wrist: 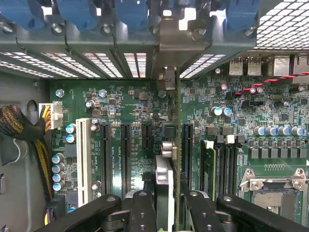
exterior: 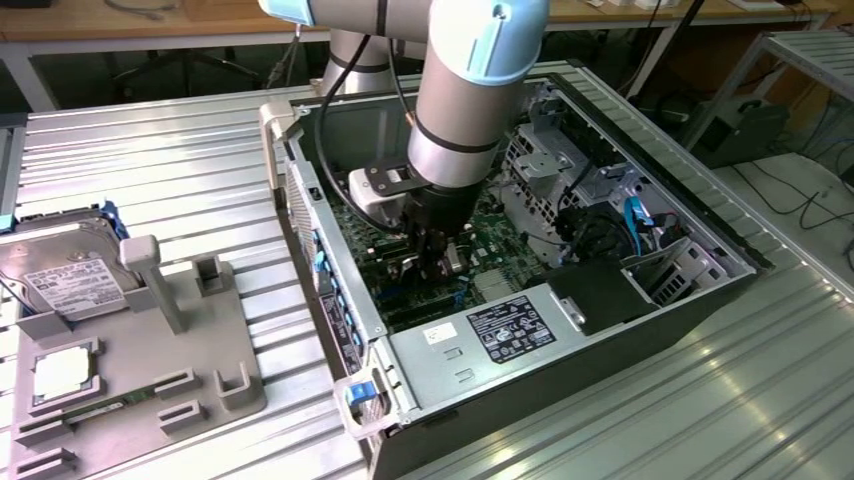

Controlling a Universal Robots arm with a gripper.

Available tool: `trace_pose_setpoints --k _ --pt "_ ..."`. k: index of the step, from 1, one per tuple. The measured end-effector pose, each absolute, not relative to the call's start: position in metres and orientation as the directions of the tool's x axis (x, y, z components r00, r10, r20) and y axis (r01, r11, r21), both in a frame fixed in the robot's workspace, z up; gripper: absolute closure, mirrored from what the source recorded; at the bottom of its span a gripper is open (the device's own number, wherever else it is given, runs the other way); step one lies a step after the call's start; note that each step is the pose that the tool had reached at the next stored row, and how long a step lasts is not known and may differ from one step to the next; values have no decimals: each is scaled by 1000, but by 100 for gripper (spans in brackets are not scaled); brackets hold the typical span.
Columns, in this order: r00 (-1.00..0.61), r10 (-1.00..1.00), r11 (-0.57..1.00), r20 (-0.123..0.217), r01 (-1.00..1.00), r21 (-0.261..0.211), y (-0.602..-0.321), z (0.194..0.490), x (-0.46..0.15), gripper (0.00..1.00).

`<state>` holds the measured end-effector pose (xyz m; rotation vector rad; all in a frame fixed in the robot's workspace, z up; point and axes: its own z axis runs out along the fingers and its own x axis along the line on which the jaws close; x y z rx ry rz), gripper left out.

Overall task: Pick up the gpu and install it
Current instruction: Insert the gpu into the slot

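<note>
My gripper (exterior: 435,258) is down inside the open computer case (exterior: 300,190), over the green motherboard (exterior: 400,290). It is shut on the gpu (wrist: 167,147), a thin green card that the wrist view shows edge-on between my two black fingers (wrist: 142,208). The card stands upright over the motherboard (wrist: 135,111), in line with a long black expansion slot (wrist: 186,150). Its metal bracket end (wrist: 166,53) reaches the case's rear slot openings. Whether the card's edge sits in the slot I cannot tell.
Other black slots (wrist: 124,154) and a white slot (wrist: 83,159) lie beside the card, with memory (wrist: 208,166) and the CPU socket (wrist: 275,193) on the other side. The power supply (exterior: 514,325) sits close by. A grey fixture (exterior: 174,360) outside holds a hard drive (exterior: 60,275).
</note>
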<state>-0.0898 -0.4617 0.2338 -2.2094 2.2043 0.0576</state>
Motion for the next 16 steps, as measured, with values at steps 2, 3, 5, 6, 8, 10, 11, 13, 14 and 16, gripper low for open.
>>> trace_pose_setpoints --k 2,3,5,6,8,10,11,13,14,16 --pt "2 -999 -3 -40 -1000 12 -462 234 -90 72" --pt "2 -999 -2 -41 -1000 12 -462 234 -90 72" --pt "2 -999 -2 -41 -1000 11 -462 235 -90 71" --pt "2 -999 -3 -41 -1000 10 -462 236 -90 71" --pt "2 -999 -3 -41 -1000 10 -462 240 -90 64" --pt "2 -999 -3 -40 -1000 9 -462 244 -90 64" --pt "2 -999 -3 -41 -1000 8 -462 247 -90 64" --pt "2 -999 -3 -40 -1000 7 -462 253 -90 64" --pt "2 -999 -3 -40 -1000 6 -462 258 -90 64" --pt "2 -999 -3 -40 -1000 5 -462 266 -90 64"
